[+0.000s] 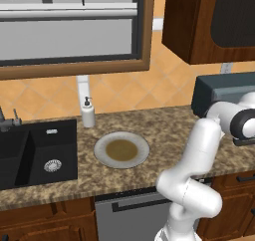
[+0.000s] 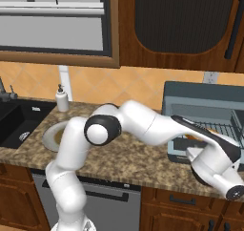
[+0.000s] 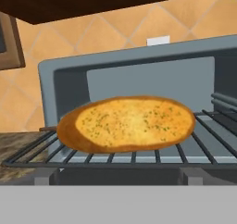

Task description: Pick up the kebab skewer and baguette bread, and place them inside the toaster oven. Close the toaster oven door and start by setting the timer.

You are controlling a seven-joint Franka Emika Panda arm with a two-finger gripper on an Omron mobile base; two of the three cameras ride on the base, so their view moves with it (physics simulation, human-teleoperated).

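The baguette bread (image 3: 127, 123), orange-yellow and speckled, lies flat on the wire rack (image 3: 210, 130) inside the blue-grey toaster oven (image 3: 62, 79). In the right base view the toaster oven (image 2: 190, 94) stands at the counter's right end, its door (image 2: 177, 154) folded down flat and a sliver of the bread (image 2: 191, 137) showing behind my arm. My gripper (image 2: 193, 152) hangs just outside the oven mouth, facing in, open and holding nothing. A thin brown tip (image 3: 47, 128) pokes out at the bread's left end; I cannot tell whether it is the kebab skewer.
A grey plate (image 1: 121, 150) with a brown centre sits mid-counter. Behind it stands a white soap dispenser (image 1: 88, 113), and the black sink (image 1: 35, 155) is at the left. Wooden wall cabinets (image 2: 181, 25) hang above the oven.
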